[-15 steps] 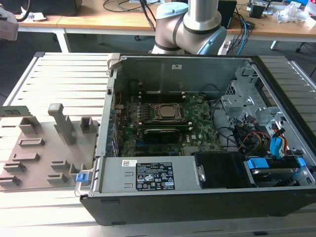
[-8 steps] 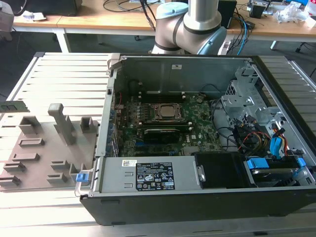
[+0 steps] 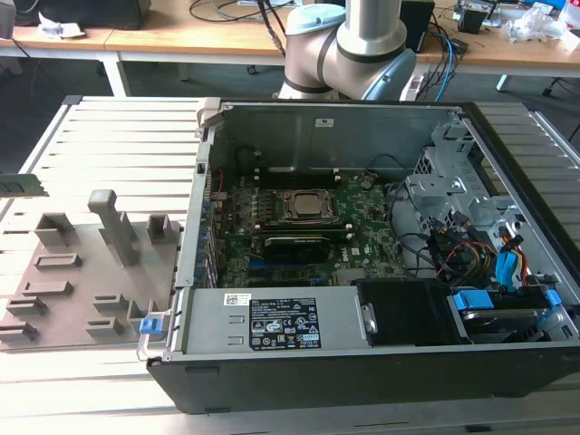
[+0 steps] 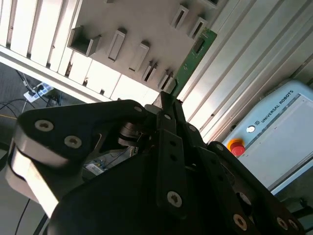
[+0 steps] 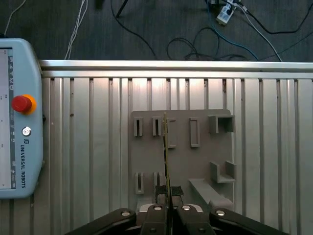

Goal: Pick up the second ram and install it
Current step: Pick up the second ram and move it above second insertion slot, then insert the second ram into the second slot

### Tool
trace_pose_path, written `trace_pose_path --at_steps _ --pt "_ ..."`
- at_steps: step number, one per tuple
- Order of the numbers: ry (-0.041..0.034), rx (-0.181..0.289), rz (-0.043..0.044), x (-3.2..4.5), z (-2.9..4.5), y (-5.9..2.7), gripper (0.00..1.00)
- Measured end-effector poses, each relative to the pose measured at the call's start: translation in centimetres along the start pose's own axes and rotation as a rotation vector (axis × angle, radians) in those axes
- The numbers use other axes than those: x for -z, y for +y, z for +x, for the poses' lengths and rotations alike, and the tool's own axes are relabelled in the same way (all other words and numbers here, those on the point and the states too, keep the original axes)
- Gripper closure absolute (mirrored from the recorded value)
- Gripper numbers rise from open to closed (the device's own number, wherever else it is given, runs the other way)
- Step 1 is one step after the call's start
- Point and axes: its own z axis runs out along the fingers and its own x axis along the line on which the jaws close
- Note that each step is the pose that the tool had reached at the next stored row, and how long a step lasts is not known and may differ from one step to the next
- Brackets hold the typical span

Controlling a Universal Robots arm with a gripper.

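Note:
The second ram [image 5: 167, 142] is a thin green stick, seen edge-on in the first wrist view, and my gripper [image 5: 167, 197] is shut on one end of it. It hangs over the grey slotted holder plate [image 5: 200, 161], clear of the slots. In the second wrist view the ram's green face [image 4: 194, 55] sticks out past my gripper [image 4: 165, 100]. At the exterior view's left edge the ram [image 3: 22, 186] floats above the slatted table. The open computer case [image 3: 299, 118] lies at that view's right, with its green motherboard [image 3: 362, 227] and square silver socket [image 3: 309, 207] facing up.
The grey holder plate [image 3: 82, 272] carries upright posts and several slots. A teach pendant with a red button [image 5: 19, 117] lies on the slatted table beside it. Inside the case are a black oblong card [image 3: 294, 245], cables [image 3: 453, 254] and drive bays. The arm's base [image 3: 349, 45] stands behind the case.

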Motion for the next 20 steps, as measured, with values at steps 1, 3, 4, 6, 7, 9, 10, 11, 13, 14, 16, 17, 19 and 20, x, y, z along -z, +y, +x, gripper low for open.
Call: trace_pose_path --at_steps 1,3,4,6,7,9,10,11,13,14,16,17,19,20 --pt "0.0001 0.0 -0.0001 0.01 0.0 0.0 0.86" --pt "0.0001 0.0 -0.0001 0.03 0.0 0.0 0.86" --pt "0.0 0.0 -0.0001 0.03 0.0 0.0 0.86" --pt "0.0001 0.0 -0.0001 0.04 0.0 0.0 0.86" --pt "0.0001 0.0 -0.0001 0.05 0.0 0.01 0.86" --pt "0.0002 0.0 -0.0002 0.07 0.0 -0.15 0.86" --pt "0.0002 0.0 -0.0001 0.08 0.0 -0.6 0.86" --pt "0.0002 0.0 -0.0002 0.09 0.0 -0.72 0.86" --pt "0.0015 0.0 -0.0002 0.11 -0.02 -1.26 0.86" --pt "0.0024 0.0 -0.0001 0.12 -0.03 -1.61 0.86" --pt "0.0044 0.0 -0.0001 0.16 -0.05 -2.6 0.86" --pt "0.0051 0.0 -0.0001 0.18 -0.07 -3.15 0.86" --pt "0.0062 0.0 -0.0002 0.22 -0.09 -4.22 0.86" --pt "0.0064 0.0 -0.0002 0.23 -0.1 -4.48 0.86"
